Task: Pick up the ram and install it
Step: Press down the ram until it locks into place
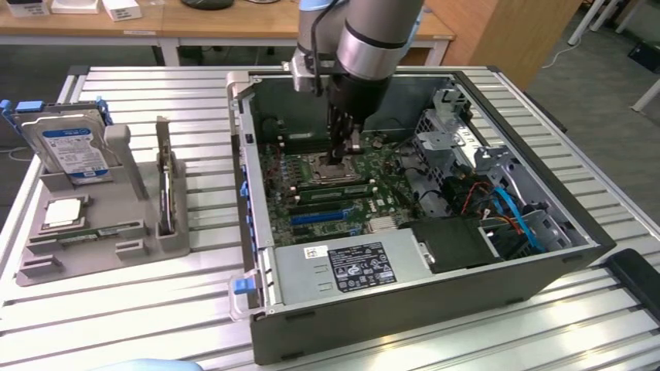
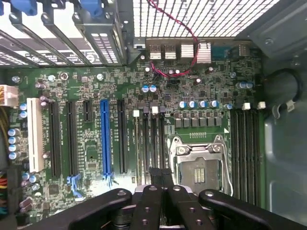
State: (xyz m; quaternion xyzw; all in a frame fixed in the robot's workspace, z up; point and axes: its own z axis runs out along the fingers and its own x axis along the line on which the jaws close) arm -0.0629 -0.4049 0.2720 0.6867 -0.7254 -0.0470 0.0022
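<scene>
- Ribbed aluminium surface point(image 1: 154, 309): carries a grey plastic parts holder point(image 1: 175, 239) at the exterior view's left and an open black computer case point(image 1: 413, 309) at its right.
- Silver hard drive with a blue label point(image 1: 74, 147): stands upright at the back of the holder.
- Square silver processor chip point(image 1: 64, 212): lies flat in the holder, in front of the drive.
- Ram point(image 1: 91, 233), a narrow green circuit-board stick: rests in the holder's slot just in front of the processor chip, well apart from the gripper.
- Thin dark board point(image 1: 163, 182): stands on edge in the holder's slot nearest the case.
- Green motherboard point(image 1: 330, 209) point(image 2: 86, 158): lies inside the case, with 1 long blue expansion slot point(image 2: 105, 139) among black ones.
- Black gripper point(image 1: 341, 158) point(image 2: 160, 173): lowered into the case. It stands over the dark memory slots point(image 2: 146, 139), just beside the open metal-framed processor socket point(image 2: 199, 167).
- Fingers point(image 2: 154, 179): clenched together; nothing can be made out between them.
- Grey power supply with a black label point(image 1: 351, 267): sits at the near edge of the case.
- Blue cables point(image 1: 515, 216): run along the case's side at the exterior view's right.
</scene>
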